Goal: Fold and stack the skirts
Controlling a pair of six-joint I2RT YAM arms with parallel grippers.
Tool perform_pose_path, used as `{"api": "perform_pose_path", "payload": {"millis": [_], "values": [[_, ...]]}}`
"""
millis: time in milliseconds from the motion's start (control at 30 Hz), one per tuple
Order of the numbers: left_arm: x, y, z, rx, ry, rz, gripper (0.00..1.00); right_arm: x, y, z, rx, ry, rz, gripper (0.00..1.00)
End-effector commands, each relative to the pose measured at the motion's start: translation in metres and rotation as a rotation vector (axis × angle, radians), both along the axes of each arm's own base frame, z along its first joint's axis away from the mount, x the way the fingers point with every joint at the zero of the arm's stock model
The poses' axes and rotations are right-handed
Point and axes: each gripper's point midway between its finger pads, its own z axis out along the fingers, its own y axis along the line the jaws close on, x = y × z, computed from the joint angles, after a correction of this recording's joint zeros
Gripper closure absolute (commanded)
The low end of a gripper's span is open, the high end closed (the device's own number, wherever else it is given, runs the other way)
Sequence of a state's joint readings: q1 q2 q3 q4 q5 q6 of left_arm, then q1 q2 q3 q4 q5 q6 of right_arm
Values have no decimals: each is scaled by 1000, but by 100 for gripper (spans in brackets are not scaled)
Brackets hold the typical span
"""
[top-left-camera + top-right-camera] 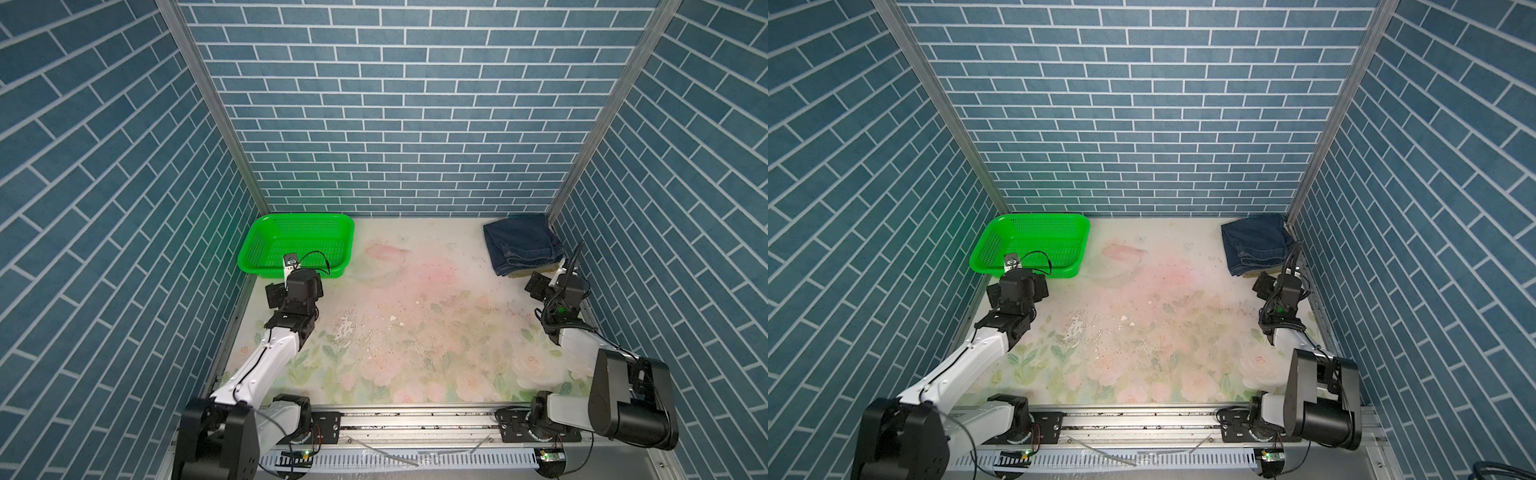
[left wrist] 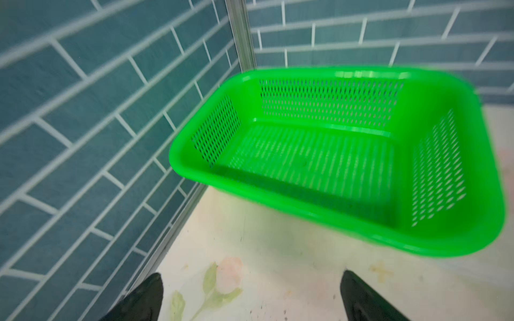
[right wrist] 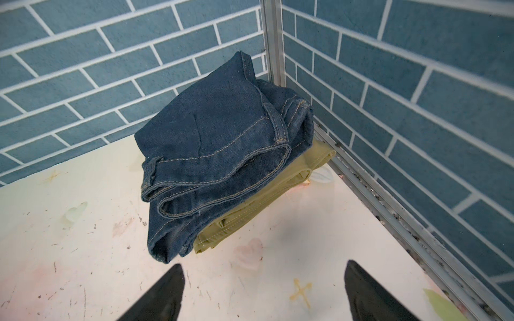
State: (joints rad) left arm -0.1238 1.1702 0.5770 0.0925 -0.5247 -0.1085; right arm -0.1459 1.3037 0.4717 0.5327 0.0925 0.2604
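Right tool (image 3: pixel 264 266) stood wide open with nothing between its jaws, hanging just short of the skirts and aimed at them. The dark blue denim skirt (image 3: pixel 217 133) lay folded on top of the pile in the far right corner of the surface (image 1: pixel 415 311), tight against the meeting of the back and right walls in both top views (image 1: pixel 521 243) (image 1: pixel 1254 243). Its slightly longer side ran from the back wall toward the robot, and its layered hems and stitched seams faced the right tool. Under it the olive-khaki skirt (image 3: pixel 264 203) lay folded on the same line, its edge peeking out along the near side and toward the right wall. Whether a third garment lay beneath them I could not tell.

Across the surface, in the far left corner, sat the green perforated basket (image 1: pixel 307 218), with nothing in it in the left wrist view (image 2: pixel 361 73). Left tool (image 2: pixel 251 275) hung just before the basket's near rim, likewise spread fully and gripping nothing.
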Motion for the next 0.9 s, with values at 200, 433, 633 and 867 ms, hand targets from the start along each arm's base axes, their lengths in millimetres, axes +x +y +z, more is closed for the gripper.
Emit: {"api": "perform_pose_path", "payload": {"millis": [200,433,633,867], "values": [[31,-6,-4,-21,-101,-86,0,-2,-2,-6,-54,5,18,11],[40,-1,-33,-36,-92,-125,0,7,-2,-29,-24,56,28,12],[40,-19,-49,-55,-186,-246,0,6,-3,-32,1,30,37,12],[44,-24,-54,-41,-177,-267,0,0,3,-29,-17,-20,77,13]]}}
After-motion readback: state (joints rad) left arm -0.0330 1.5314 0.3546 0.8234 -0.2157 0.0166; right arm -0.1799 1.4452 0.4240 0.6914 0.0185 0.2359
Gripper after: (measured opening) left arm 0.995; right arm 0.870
